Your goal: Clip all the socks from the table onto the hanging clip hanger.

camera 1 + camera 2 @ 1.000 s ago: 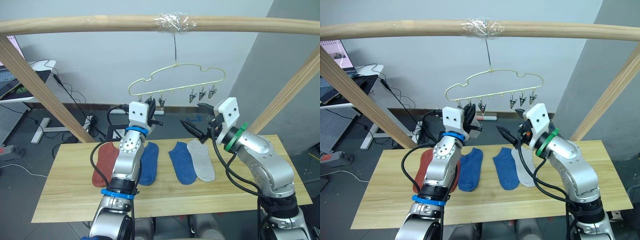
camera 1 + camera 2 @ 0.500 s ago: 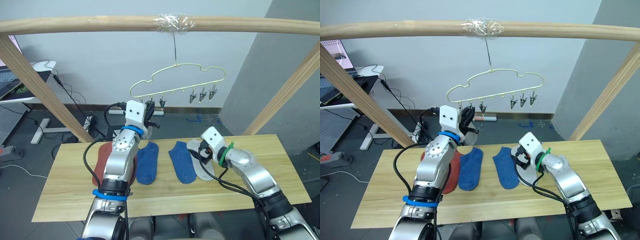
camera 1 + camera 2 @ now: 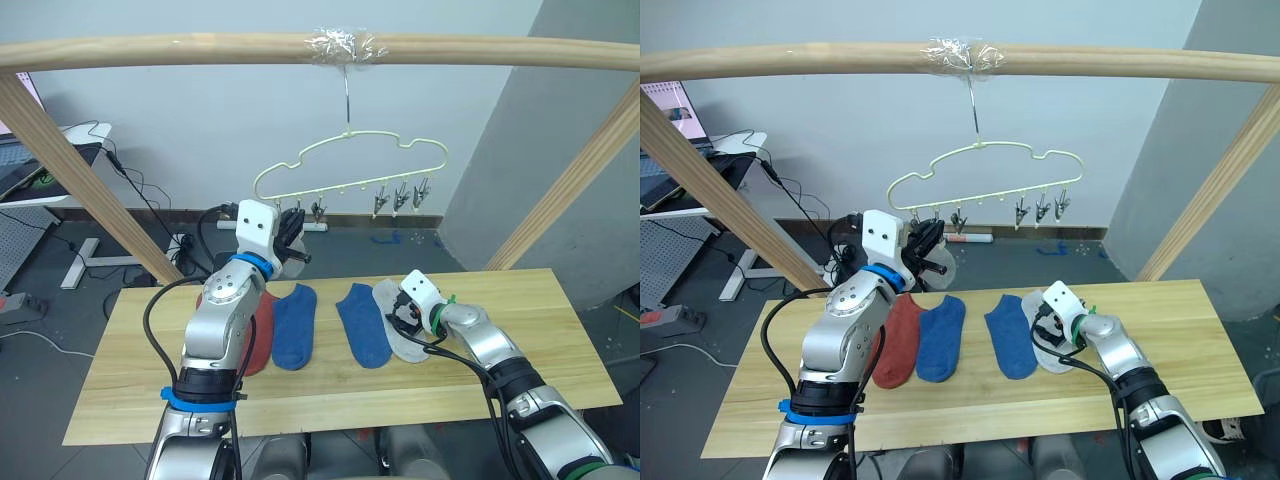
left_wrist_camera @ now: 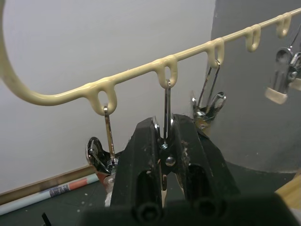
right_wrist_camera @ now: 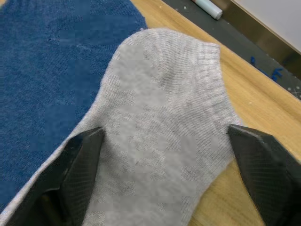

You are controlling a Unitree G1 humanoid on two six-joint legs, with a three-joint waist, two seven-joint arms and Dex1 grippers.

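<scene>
Since a second ago the right hand (image 5: pixel 164 183) has dropped from beside the clip hanger (image 3: pixel 350 160) onto the light grey sock (image 5: pixel 160 127), its fingers spread wide over the ribbed cuff. That sock lies flat on the worktop (image 3: pixel 560 330) beside the blue socks (image 3: pixel 362 322) and a rust-red sock (image 3: pixel 898 338). The left hand (image 4: pixel 164 141) is clamped on a dark metal clip (image 4: pixel 166 117) of the hanger; the sock looks light and limp, so pinching the thicker cuff edge should hold best.
</scene>
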